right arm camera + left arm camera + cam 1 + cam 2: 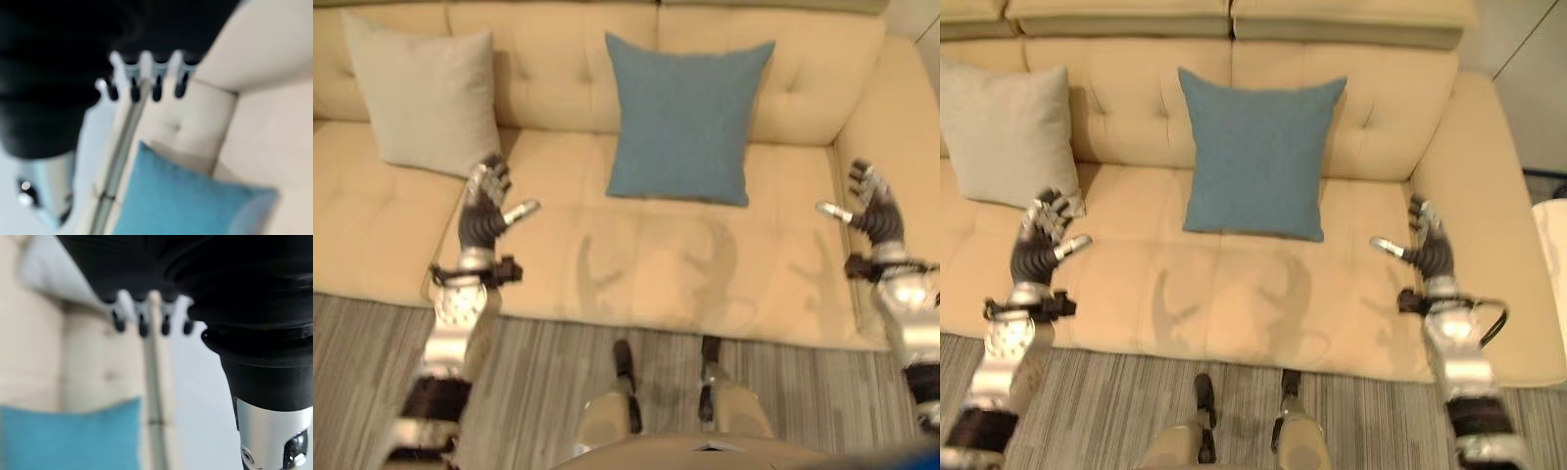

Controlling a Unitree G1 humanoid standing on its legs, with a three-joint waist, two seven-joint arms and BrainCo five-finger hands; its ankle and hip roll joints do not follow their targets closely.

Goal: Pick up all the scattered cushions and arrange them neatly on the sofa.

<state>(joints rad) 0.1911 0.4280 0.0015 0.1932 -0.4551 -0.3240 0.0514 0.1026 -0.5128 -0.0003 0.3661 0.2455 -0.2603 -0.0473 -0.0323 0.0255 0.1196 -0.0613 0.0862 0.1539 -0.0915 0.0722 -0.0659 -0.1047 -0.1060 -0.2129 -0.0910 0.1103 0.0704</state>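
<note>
- The blue cushion (1255, 155) stands upright against the backrest at 12 o'clock, near the right end of the sofa (1234, 294); the grey cushion (1007, 135) leans on the backrest at 10 o'clock.
- The left hand (1041, 240) hangs over the seat at 9 o'clock, fingers spread and thumb out, holding nothing, with its fingertips near the grey cushion's lower corner.
- The right hand (1427, 245) hangs at 3 o'clock, likewise spread and empty, just inside the sofa's arm (1489, 225).
- Judgement: both cushions in sight look placed, so this reads as a release or check step. Next comes a look round for any cushion left on the floor (1116, 411).
- Room: bare seat lies between the hands. The seat's front edge runs at 6 o'clock.
</note>
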